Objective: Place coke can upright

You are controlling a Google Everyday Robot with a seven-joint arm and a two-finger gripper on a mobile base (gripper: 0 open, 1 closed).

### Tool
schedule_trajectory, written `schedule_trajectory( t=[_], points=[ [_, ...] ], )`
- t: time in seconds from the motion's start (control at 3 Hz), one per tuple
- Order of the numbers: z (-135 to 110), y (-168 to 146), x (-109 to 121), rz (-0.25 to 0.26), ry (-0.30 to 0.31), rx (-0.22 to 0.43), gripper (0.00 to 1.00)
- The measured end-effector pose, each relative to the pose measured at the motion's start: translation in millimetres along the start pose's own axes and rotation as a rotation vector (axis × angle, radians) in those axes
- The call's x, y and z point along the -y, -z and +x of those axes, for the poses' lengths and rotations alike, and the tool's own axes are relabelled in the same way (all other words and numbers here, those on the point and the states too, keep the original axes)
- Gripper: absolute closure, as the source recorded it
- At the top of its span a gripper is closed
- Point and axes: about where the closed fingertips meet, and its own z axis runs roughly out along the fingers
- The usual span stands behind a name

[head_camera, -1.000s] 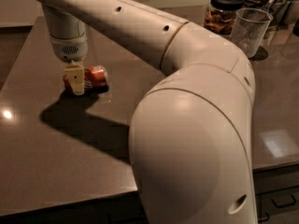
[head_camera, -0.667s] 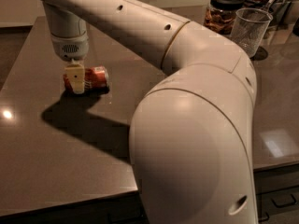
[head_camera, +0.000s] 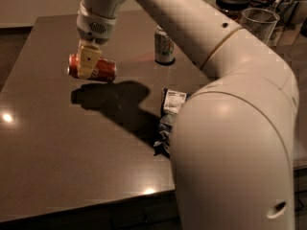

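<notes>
Hand (head_camera: pixel 89 61): clamped across the coke can (head_camera: pixel 103 70), which lies sideways in its grip, seemingly clear of the worktop (head_camera: pixel 57 152). Step: holding the can aloft. Next: turn it end-down, lower, release. White-green can (head_camera: pixel 164 46): upright, well apart from the hand.

The pincer (head_camera: pixel 88 63) hangs over the far left of the dark worktop (head_camera: pixel 57 143), clamped on a coke can (head_camera: pixel 103 70) held sideways. Below it, in front and to the left, the surface lies open. To its right a white and green can (head_camera: pixel 164 46) stands upright. A crumpled packet (head_camera: pixel 171 110) lies nearer the front, beside the robot's bulky arm (head_camera: pixel 235 143), which blocks the right side. A glass (head_camera: pixel 259 25) and a jar (head_camera: pixel 232 1) stand at the far right.
</notes>
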Motion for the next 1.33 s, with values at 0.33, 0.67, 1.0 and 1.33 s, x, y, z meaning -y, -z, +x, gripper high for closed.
schedule_trajectory(
  t=[0.33,0.67,1.0,1.33],
  points=[
    [0,25,-3,0.003,-0.039,0.164,1.0],
    [-3,45,-10,0.025,-0.101,0.307,1.0],
    [-6,59,-14,0.082,-0.209,0.481,1.0],
    [-9,65,-11,0.125,-0.273,0.584,1.0]
  ],
)
